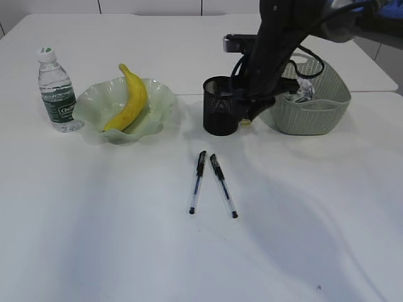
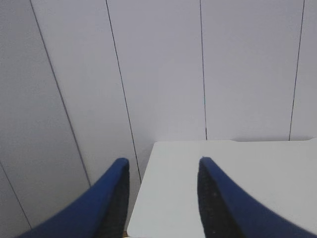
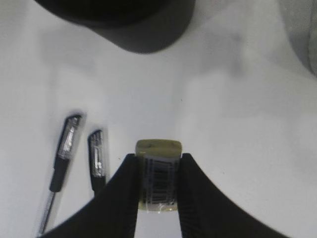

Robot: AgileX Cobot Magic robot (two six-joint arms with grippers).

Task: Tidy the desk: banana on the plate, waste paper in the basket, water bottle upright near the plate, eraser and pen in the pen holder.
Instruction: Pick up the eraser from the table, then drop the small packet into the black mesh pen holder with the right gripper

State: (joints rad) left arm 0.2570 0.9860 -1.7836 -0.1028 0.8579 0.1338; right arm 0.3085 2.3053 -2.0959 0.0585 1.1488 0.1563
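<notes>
Eraser clamped in right gripper beside pen holder. Two pens left on bench. Left gripper held apart, nothing gripped.

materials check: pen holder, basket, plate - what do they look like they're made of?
Pen holder: looks like black metal mesh, matte; a fine perforated wall is visible.
Basket: likely moulded plastic, grey-green, matte; a regular woven-look pattern with a smooth rim.
Plate: probably glazed ceramic or glass, pale green, glossy; wavy rim with soft highlights. I can't tell which.
</notes>
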